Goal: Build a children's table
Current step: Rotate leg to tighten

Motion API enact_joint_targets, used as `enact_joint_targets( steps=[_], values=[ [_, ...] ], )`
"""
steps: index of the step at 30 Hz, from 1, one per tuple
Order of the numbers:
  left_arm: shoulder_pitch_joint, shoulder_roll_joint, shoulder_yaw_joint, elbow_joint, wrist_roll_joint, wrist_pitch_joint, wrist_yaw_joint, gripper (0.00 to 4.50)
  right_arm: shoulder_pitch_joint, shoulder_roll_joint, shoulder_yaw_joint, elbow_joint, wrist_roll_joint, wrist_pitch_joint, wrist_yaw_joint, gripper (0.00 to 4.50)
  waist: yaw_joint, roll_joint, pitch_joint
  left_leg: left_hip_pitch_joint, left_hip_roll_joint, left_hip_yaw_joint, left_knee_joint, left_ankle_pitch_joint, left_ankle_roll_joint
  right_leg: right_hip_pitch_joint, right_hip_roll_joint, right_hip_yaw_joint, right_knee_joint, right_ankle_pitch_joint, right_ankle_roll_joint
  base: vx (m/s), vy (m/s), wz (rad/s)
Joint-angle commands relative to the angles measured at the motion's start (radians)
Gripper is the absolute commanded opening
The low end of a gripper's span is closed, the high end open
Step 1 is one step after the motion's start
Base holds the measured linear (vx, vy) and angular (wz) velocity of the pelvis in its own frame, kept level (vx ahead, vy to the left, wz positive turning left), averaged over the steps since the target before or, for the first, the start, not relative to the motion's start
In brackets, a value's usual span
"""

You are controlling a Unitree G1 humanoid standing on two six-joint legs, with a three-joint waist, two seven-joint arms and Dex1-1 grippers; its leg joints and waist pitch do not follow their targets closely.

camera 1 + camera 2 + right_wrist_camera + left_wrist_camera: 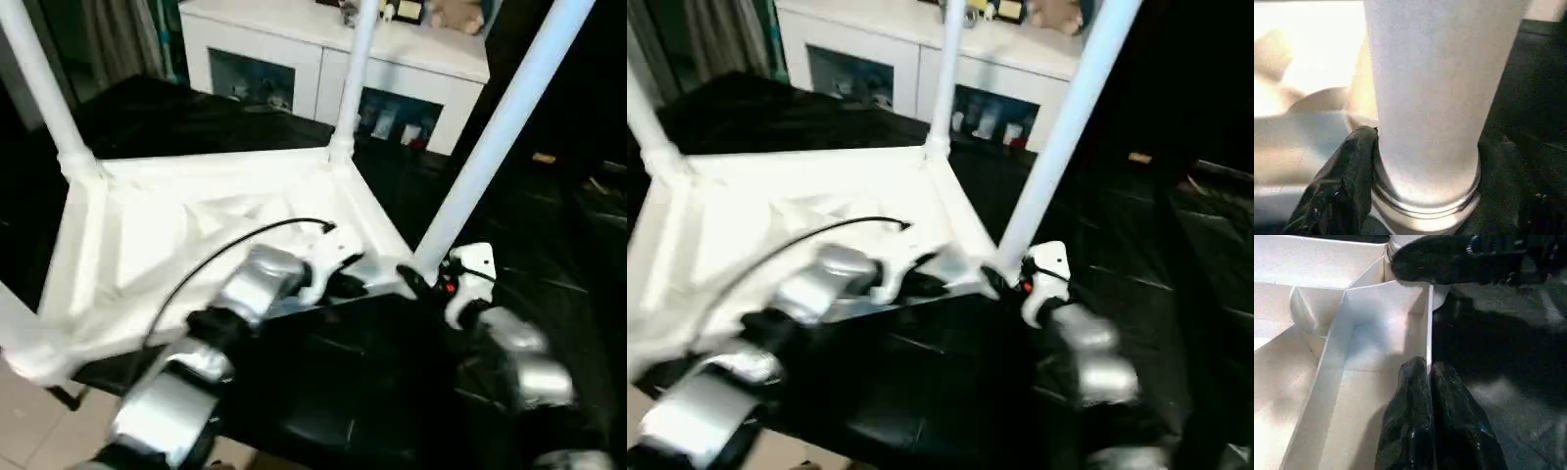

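Note:
The children's table lies upside down on a black surface, its white ribbed tabletop (196,235) facing up. White legs stand in the far left corner (39,78), the far corner (353,78) and the near right corner (500,127). My left gripper (1430,377) is shut on the thin near rim (1429,323) of the tabletop, one finger on each side. My right gripper (416,284) sits at the base of the near right leg (1425,88). One fingertip (1359,147) presses the leg just above its round socket (1425,210); the other finger is on the other side of the leg.
A white glass-door cabinet (323,59) stands behind the work. The black surface (343,392) reaches forward to my arms, with light floor tiles (29,431) at the near left. A black cable (245,240) arcs over my left forearm.

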Motion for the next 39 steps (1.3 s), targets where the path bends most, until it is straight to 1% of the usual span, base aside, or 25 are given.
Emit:
enact_joint_targets(
  steps=[1, 2, 4, 6, 9, 10, 11, 13, 16, 17, 19, 20, 23, 25, 27, 28, 30, 31, 32, 34, 35, 36, 37, 38, 39],
  values=[
    [-0.018, -0.018, 0.009, 0.075, 0.025, -0.028, 0.077, 0.0, 0.029, 0.048, -0.031, -0.001, -0.028, 0.004, -0.135, 2.66, -0.01, 0.011, -0.033, 0.018, 0.013, -0.003, -0.09, -0.33, -0.009, 0.014, -0.034, 0.029, -0.092, -0.248, -0.167, 0.0, 0.0, 0.0],
    [-0.024, -0.024, 0.008, 0.091, 0.03, -0.04, 0.089, 0.0, 0.031, 0.078, -0.026, -0.015, -0.042, -0.002, -0.177, 2.66, -0.01, 0.015, -0.027, 0.018, 0.014, -0.004, -0.092, -0.335, -0.012, 0.011, -0.034, 0.03, -0.092, -0.252, -0.162, 0.0, 0.0, 0.0],
    [-0.032, -0.032, -0.002, 0.118, 0.041, -0.062, 0.093, 0.0, 0.044, 0.117, 0.013, -0.054, -0.09, -0.011, -0.238, 2.66, -0.012, 0.012, -0.02, 0.019, 0.013, -0.002, -0.094, -0.34, -0.004, 0.007, -0.031, 0.032, -0.094, -0.258, -0.145, 0.0, 0.0, 0.0],
    [-0.033, -0.031, -0.011, 0.12, 0.046, -0.07, 0.085, 0.0, 0.054, 0.125, 0.031, -0.074, -0.104, -0.014, -0.242, 2.66, -0.011, 0.015, -0.018, 0.018, 0.013, -0.002, -0.096, -0.338, 0.003, 0.008, -0.031, 0.033, -0.095, -0.255, -0.137, 0.0, 0.0, 0.0],
    [-0.028, -0.023, -0.027, 0.111, 0.049, -0.092, 0.045, 0.0, 0.081, 0.143, 0.028, -0.123, -0.065, -0.032, -0.202, 2.66, -0.009, 0.011, -0.012, 0.023, 0.015, 0.001, -0.097, -0.368, 0.018, 0.0, -0.033, 0.036, -0.102, -0.295, -0.126, 0.0, 0.0, 0.0],
    [-0.028, -0.021, -0.031, 0.115, 0.052, -0.104, 0.036, 0.0, 0.084, 0.147, 0.023, -0.133, -0.049, -0.045, -0.181, 3.01, -0.009, 0.002, -0.016, 0.017, 0.016, 0.001, -0.098, -0.342, 0.029, 0.007, -0.035, 0.038, -0.1, -0.286, -0.118, 0.0, 0.0, 0.0],
    [-0.03, -0.019, -0.034, 0.119, 0.054, -0.122, 0.021, 0.0, 0.084, 0.146, 0.019, -0.142, -0.044, -0.055, -0.172, 3.01, -0.008, -0.001, -0.019, 0.015, 0.016, 0.001, -0.097, -0.321, 0.035, 0.01, -0.036, 0.038, -0.098, -0.27, -0.118, 0.0, 0.0, 0.0],
    [-0.03, -0.016, -0.035, 0.118, 0.05, -0.163, -0.003, 0.0, 0.077, 0.134, 0.005, -0.166, -0.047, -0.063, -0.177, 3.4, -0.007, 0.002, -0.023, 0.005, 0.015, 0.001, -0.097, -0.258, 0.046, 0.018, -0.037, 0.037, -0.092, -0.213, -0.12, 0.0, 0.0, 0.0],
    [-0.033, -0.016, -0.026, 0.125, 0.045, -0.197, -0.01, 0.0, 0.072, 0.124, -0.011, -0.192, -0.046, -0.058, -0.194, 3.64, -0.012, 0.004, -0.029, 0.0, 0.014, 0.0, -0.097, -0.211, 0.047, 0.025, -0.036, 0.035, -0.085, -0.152, -0.133, 0.0, 0.0, 0.0],
    [-0.039, -0.014, -0.018, 0.128, 0.036, -0.224, -0.024, 0.0, 0.077, 0.104, -0.02, -0.237, -0.038, -0.043, -0.189, 3.64, -0.009, 0.007, -0.041, 0.005, 0.016, 0.0, -0.095, -0.213, 0.045, 0.03, -0.038, 0.034, -0.084, -0.147, -0.138, 0.0, 0.0, 0.0],
    [-0.042, -0.007, -0.012, 0.122, 0.029, -0.253, -0.038, 0.0, 0.093, 0.088, -0.026, -0.287, -0.022, -0.032, -0.169, 3.64, -0.006, 0.007, -0.043, 0.003, 0.017, 0.001, -0.092, -0.186, 0.053, 0.033, -0.037, 0.036, -0.077, -0.07, -0.153, 0.0, 0.0, 0.0],
    [-0.044, -0.003, -0.007, 0.117, 0.023, -0.263, -0.043, 0.0, 0.104, 0.08, -0.027, -0.311, -0.01, -0.023, -0.153, 3.64, -0.003, 0.01, -0.05, 0.007, 0.017, 0.001, -0.089, -0.179, 0.057, 0.035, -0.037, 0.036, -0.074, -0.048, -0.159, 0.0, 0.0, 0.0],
    [-0.051, 0.014, 0.018, 0.086, -0.016, -0.264, -0.119, 0.55, 0.155, 0.033, -0.005, -0.382, 0.001, 0.022, -0.074, 3.77, 0.004, 0.012, -0.049, 0.005, 0.015, 0.005, -0.084, -0.149, 0.075, 0.039, -0.037, 0.037, -0.068, 0.023, -0.183, 0.0, 0.0, 0.0],
    [-0.038, 0.034, 0.021, 0.035, -0.038, -0.255, -0.176, 0.61, 0.197, -0.009, 0.027, -0.431, -0.001, 0.054, -0.003, 3.77, 0.006, 0.013, -0.054, 0.004, 0.016, 0.005, -0.08, -0.114, 0.089, 0.042, -0.035, 0.036, -0.06, 0.098, -0.213, 0.0, 0.0, 0.0],
    [-0.033, 0.042, 0.023, 0.016, -0.045, -0.25, -0.195, 0.85, 0.211, -0.019, 0.03, -0.454, 0.012, 0.07, 0.02, 3.77, 0.005, 0.013, -0.055, 0.004, 0.015, 0.007, -0.078, -0.095, 0.1, 0.044, -0.034, 0.035, -0.056, 0.14, -0.226, 0.0, 0.0, 0.0],
    [-0.024, 0.061, 0.033, -0.022, -0.057, -0.247, -0.209, 0.92, 0.244, -0.052, 0.039, -0.512, 0.047, 0.119, 0.07, 3.77, 0.004, 0.008, -0.056, 0.001, 0.015, 0.007, -0.076, -0.08, 0.116, 0.049, -0.033, 0.033, -0.051, 0.17, -0.241, 0.0, 0.0, 0.0],
    [-0.01, 0.085, 0.044, -0.071, -0.074, -0.216, -0.227, 0.97, 0.278, -0.09, 0.051, -0.566, 0.074, 0.152, 0.121, 3.77, 0.006, 0.006, -0.056, 0.001, 0.017, 0.008, -0.072, -0.071, 0.131, 0.05, -0.035, 0.035, -0.049, 0.186, -0.243, 0.0, 0.0, 0.0],
    [0.009, 0.115, 0.052, -0.133, -0.083, -0.184, -0.236, 1.05, 0.304, -0.123, 0.063, -0.606, 0.098, 0.187, 0.161, 3.77, 0.005, 0.002, -0.055, -0.001, 0.017, 0.008, -0.072, -0.07, 0.135, 0.051, -0.034, 0.034, -0.049, 0.18, -0.242, 0.0, 0.0, 0.0],
    [0.009, 0.115, 0.052, -0.133, -0.083, -0.184, -0.236, 1.17, 0.304, -0.123, 0.063, -0.606, 0.098, 0.187, 0.161, 3.77, 0.004, 0.002, -0.055, -0.001, 0.017, 0.008, -0.072, -0.073, 0.134, 0.051, -0.035, 0.034, -0.049, 0.169, -0.241, 0.0, 0.0, 0.0],
    [0.044, 0.166, 0.056, -0.239, -0.094, -0.095, -0.264, 1.34, 0.322, -0.152, 0.085, -0.637, 0.12, 0.209, 0.218, 3.77, -0.001, 0.002, -0.051, 0.004, 0.021, 0.011, -0.076, -0.118, 0.118, 0.042, -0.035, 0.034, -0.057, 0.07, -0.239, 0.0, 0.0, 0.0],
    [0.044, 0.166, 0.056, -0.239, -0.094, -0.095, -0.264, 1.37, 0.322, -0.152, 0.085, -0.637, 0.12, 0.209, 0.218, 3.77, -0.001, 0.002, -0.051, 0.004, 0.021, 0.011, -0.076, -0.118, 0.118, 0.042, -0.035, 0.034, -0.057, 0.07, -0.239, 0.0, 0.0, 0.0],
    [0.088, 0.217, 0.052, -0.344, -0.102, -0.01, -0.298, 1.51, 0.328, -0.163, 0.103, -0.659, 0.132, 0.231, 0.26, 3.77, -0.002, -0.015, -0.05, 0.006, 0.025, 0.012, -0.077, -0.137, 0.106, 0.041, -0.036, 0.034, -0.058, 0.016, -0.239, 0.0, 0.0, 0.0],
    [0.117, 0.246, 0.049, -0.407, -0.106, 0.039, -0.314, 1.51, 0.325, -0.163, 0.113, -0.67, 0.138, 0.246, 0.273, 3.77, -0.001, -0.007, -0.046, -0.001, 0.026, 0.009, -0.082, -0.133, 0.099, 0.042, -0.037, 0.036, -0.056, -0.021, -0.225, 0.0, 0.0, 0.0],
    [0.14, 0.269, 0.046, -0.456, -0.108, 0.076, -0.323, 1.65, 0.322, -0.162, 0.122, -0.676, 0.143, 0.255, 0.281, 3.77, -0.001, -0.003, -0.044, 0.003, 0.024, 0.012, -0.082, -0.143, 0.093, 0.034, -0.034, 0.038, -0.06, -0.044, -0.217, 0.0, 0.0, 0.0],
    [0.145, 0.274, 0.046, -0.465, -0.109, 0.082, -0.325, 1.65, 0.321, -0.161, 0.124, -0.677, 0.143, 0.257, 0.282, 3.77, -0.002, -0.007, -0.046, 0.009, 0.026, 0.013, -0.081, -0.151, 0.086, 0.031, -0.035, 0.038, -0.06, -0.054, -0.215, 0.0, 0.0, 0.0]
  ],
)
